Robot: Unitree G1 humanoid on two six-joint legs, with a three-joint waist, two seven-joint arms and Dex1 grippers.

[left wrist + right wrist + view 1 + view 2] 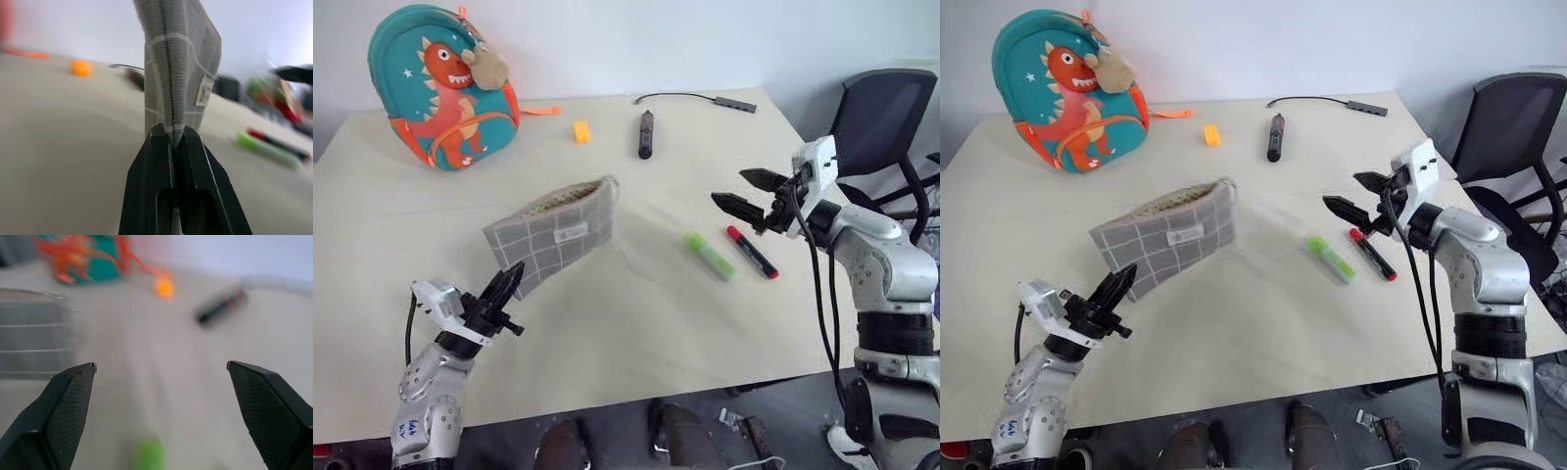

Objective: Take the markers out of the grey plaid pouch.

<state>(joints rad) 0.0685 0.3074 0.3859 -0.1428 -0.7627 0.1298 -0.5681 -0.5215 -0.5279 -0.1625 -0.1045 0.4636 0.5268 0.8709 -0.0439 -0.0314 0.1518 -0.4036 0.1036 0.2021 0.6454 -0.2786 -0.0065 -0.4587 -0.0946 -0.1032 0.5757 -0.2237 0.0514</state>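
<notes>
Cream table (pixel 607 333), plain pale wall (pixel 705 39), black office chair (pixel 886 113)

The left arm reaches up from seven o'clock, its left gripper (pixel 509 279) pointing toward one o'clock with the fingers pinched tight together on grey cloth. The right arm comes in from four o'clock, bent at the elbow; its right gripper (pixel 739 195) points toward nine o'clock, fingers spread wide, holding nothing.
</notes>
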